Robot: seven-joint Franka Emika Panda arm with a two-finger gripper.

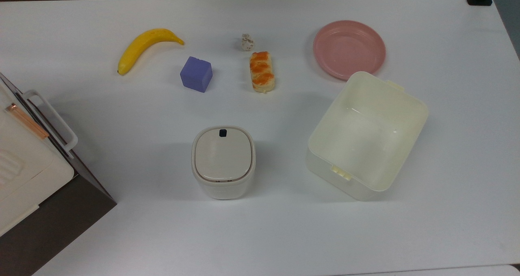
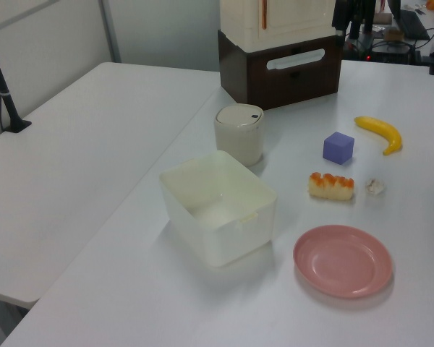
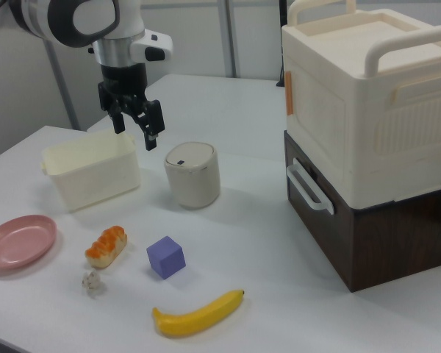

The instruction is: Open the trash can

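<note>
On the white worktop (image 1: 122, 117) we see the trash can (image 1: 223, 161) standing upright, lid shut, beside the pale tub (image 1: 367, 134). In the right view, our gripper (image 3: 134, 126) hangs above and to the left of it, jaws parted, holding nothing.

You are looking at a scene with nothing readable: no text, label, brand, number or sign is showing on any object or surface here.
</note>
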